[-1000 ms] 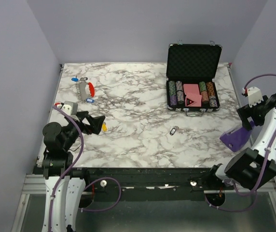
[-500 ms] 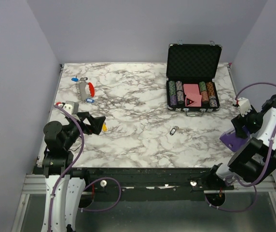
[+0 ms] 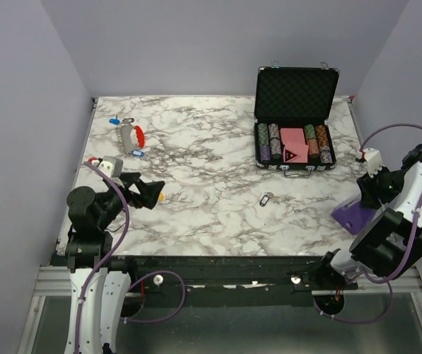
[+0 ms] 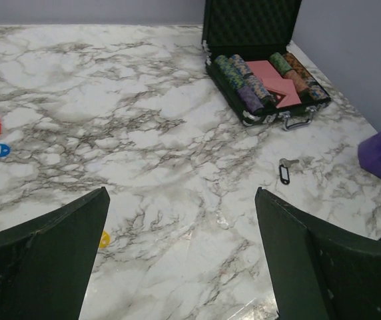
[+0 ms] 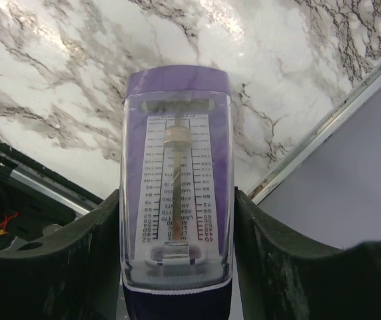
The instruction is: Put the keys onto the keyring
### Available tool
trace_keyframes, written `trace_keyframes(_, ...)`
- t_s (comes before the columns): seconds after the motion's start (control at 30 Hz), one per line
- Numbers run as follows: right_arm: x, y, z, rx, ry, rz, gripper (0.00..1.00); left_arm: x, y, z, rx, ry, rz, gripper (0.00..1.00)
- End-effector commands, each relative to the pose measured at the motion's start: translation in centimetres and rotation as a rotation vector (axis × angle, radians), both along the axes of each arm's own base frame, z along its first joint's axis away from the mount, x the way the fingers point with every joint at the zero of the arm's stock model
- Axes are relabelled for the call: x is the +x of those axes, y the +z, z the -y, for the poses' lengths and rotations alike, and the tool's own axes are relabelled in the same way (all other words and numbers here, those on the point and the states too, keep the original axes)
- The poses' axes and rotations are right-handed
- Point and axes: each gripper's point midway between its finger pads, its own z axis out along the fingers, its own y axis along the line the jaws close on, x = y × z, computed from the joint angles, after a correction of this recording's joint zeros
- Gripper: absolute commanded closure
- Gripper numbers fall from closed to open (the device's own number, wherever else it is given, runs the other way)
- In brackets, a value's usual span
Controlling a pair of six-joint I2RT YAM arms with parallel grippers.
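**Asker:** How far along is the job of getting the keys onto the keyring?

**Describer:** By my reading, it has barely begun. The keyring (image 3: 131, 136), a red curved clip joined to a grey metal piece, lies flat at the far left of the marble table (image 3: 211, 169). A far blue key (image 3: 113, 121) lies just beyond it, and a near blue key (image 3: 137, 153) lies just on its near side. Both look loose, though they are too small to say for certain that neither is threaded. A yellow key (image 3: 160, 196) lies nearer, on the left. A dark-tagged key (image 3: 267, 199) lies alone near the centre, well apart from the ring.

**Asker:** So what is left to do?

**Describer:** Nearly everything, I judge. Each loose key has yet to be picked up and threaded on.

**Asker:** Where do the jaws sit relative to those things?

**Describer:** The left jaws stand wide apart, holding nothing, high over the near left of the table. The yellow key lies just beside their tips, on the right. In the left wrist view it peeks out by the inner edge of the left-hand finger. The keyring lies farther off and slightly left, near but not touching.

The right jaws are at the near right edge, pressed against both sides of a purple block (image 3: 351, 214) with a clear scaled window. They are well apart from the ring and every key. The dark-tagged key is the closest, to the left.

**Asker:** Anything else there?

**Describer:** An open black case of poker chips (image 3: 294, 88) stands at the far right, no part of this task.
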Motion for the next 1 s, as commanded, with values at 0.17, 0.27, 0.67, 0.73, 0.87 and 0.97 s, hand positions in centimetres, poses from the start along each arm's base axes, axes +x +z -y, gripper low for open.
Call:
trace_keyframes(0.17,-0.9,5.0,-2.8,0.009,0.044,0.13,0.8,-3.8,1.0,5.5,-0.038,-0.389,0.101,0.01)
trace_keyframes(0.27,-0.7,6.5,-4.2,-0.008,0.078,0.198,0.83,-4.1,1.0,6.0,-0.036,-0.413,0.107,0.01)
trace_keyframes(0.67,5.3,14.2,-17.5,0.314,0.311,0.323,0.85,-3.4,0.8,5.7,-0.015,-0.382,0.094,0.01)
trace_keyframes(0.73,6.4,14.7,-20.5,0.392,0.358,0.307,0.86,-3.3,0.6,5.6,-0.006,-0.374,0.093,0.01)
trace_keyframes(0.87,8.8,14.8,-28.9,0.458,0.471,0.305,0.87,-2.5,0.1,4.7,0.035,-0.312,0.079,0.01)
trace_keyframes(0.97,10.4,14.0,-35.1,0.501,0.545,0.249,0.89,-1.9,-0.4,3.7,0.066,-0.24,0.074,0.01)
